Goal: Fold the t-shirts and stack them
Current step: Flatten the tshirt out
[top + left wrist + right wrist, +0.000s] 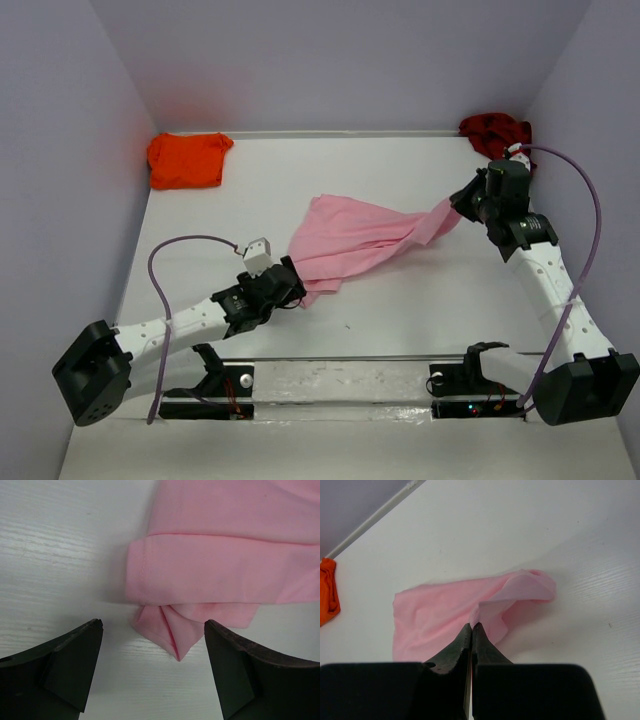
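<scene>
My right end effector (471,626) is pressed together on a thin pinch of the pink t-shirt (350,238). The shirt runs twisted across the table (420,310) to my left end effector (152,624), which is spread wide astride the shirt's bunched corner and grips nothing. I'd worry the pinch slips under tension, or the left catches one layer only (that corner is folded over). The right arm (545,270) is stretched far forward; the left arm (185,325) lies low, angled inward.

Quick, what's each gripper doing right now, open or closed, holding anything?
Left gripper: open, holding nothing, at the pink t-shirt's corner.
Right gripper: shut on the pink t-shirt.
</scene>
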